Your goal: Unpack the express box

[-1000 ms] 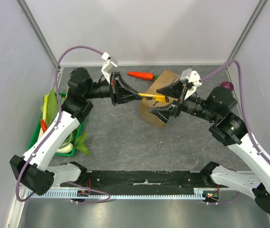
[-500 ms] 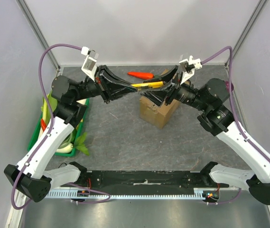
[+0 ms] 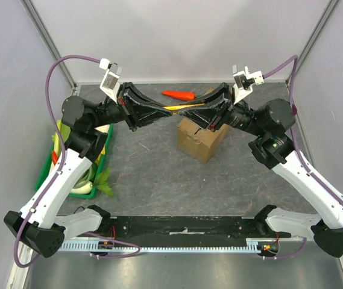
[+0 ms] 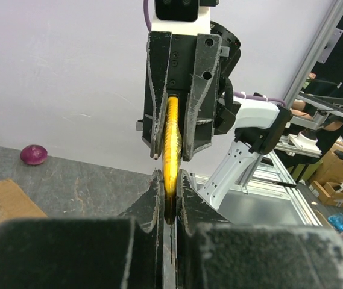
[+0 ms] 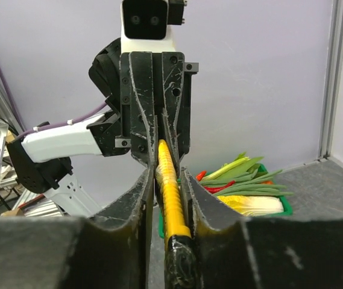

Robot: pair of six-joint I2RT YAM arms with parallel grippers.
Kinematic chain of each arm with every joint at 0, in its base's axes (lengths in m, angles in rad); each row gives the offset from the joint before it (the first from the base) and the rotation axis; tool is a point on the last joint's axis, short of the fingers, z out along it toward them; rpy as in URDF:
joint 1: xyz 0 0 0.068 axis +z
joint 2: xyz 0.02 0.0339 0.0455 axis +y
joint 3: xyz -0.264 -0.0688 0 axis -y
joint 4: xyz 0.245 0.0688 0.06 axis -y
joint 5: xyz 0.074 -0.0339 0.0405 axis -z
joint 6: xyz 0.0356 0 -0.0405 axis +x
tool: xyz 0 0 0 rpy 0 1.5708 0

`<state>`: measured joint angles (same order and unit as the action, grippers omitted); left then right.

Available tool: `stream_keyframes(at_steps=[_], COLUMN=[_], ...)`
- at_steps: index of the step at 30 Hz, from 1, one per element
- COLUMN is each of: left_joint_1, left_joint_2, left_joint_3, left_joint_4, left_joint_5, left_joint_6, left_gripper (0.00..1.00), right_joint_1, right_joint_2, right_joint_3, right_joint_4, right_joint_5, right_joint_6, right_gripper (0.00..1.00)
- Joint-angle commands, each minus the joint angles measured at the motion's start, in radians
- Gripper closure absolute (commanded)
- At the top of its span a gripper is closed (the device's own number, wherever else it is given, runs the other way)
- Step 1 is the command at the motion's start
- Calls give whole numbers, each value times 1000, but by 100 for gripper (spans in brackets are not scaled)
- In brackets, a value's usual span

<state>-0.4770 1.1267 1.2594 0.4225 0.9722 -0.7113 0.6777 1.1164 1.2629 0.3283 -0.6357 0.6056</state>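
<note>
- Your left gripper (image 3: 163,112) and right gripper (image 3: 190,112) are each clamped on one end of a yellow rod (image 4: 172,135); you hold it in the air above the box (image 3: 198,139).
- The box stands mid-table, near the carrot (image 3: 178,95); the right arm hides part of its top.
- Judge the box light and apt to slide; its walls are probably stiff and its flaps bendy; grip a wall's top edge, not a flap.
- The rod looks rigid and ribbed; one grip should carry it.
</note>
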Motion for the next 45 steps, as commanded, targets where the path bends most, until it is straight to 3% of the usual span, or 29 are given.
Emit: stream_keyframes(at_steps=[1,5,6,8,11,12,15,18,20,23,33,38,45], left_joint_1=[-2,-2,0,1,9,12,29,35,37,37,34,32,31], left_joint_2=[-5,4,4,10,2,-4,-28,-9,18,100,355,447,456], left_joint_3=[31,32,32,32,21,20,12,15,5,-29,-115,-110,-150], left_joint_4=[-4,-17,-19,-27,-82,-117,-322,-564,-629,-679,-524,-443,-326], left_joint_5=[2,3,3,5,-26,-47,-211,-481,-609,-661,-518,-462,-435], left_joint_6=[3,-7,-8,-8,33,56,169,216,204,162,-2,-11,33], left_gripper=[98,98,98,98,50,26,9,7,7,12,26,27,25], right_joint_1=[10,10,10,10,6,5,-20,-26,-26,-26,-27,-26,-26], right_joint_2=[19,19,19,22,7,-3,-39,-69,-79,-89,-56,-30,-4], right_joint_3=[53,64,67,84,84,81,70,46,1,-75,-217,-255,-284], right_joint_4=[-3,-35,-41,-87,-185,-214,-372,-535,-594,-597,-520,-474,-426], right_joint_5=[-47,-27,-15,-4,66,95,209,368,462,522,521,502,488], right_joint_6=[2,-13,-18,-46,-108,-128,-234,-373,-440,-549,-699,-695,-678], right_gripper=[75,89,98,100,100,100,100,100,100,100,100,100,100])
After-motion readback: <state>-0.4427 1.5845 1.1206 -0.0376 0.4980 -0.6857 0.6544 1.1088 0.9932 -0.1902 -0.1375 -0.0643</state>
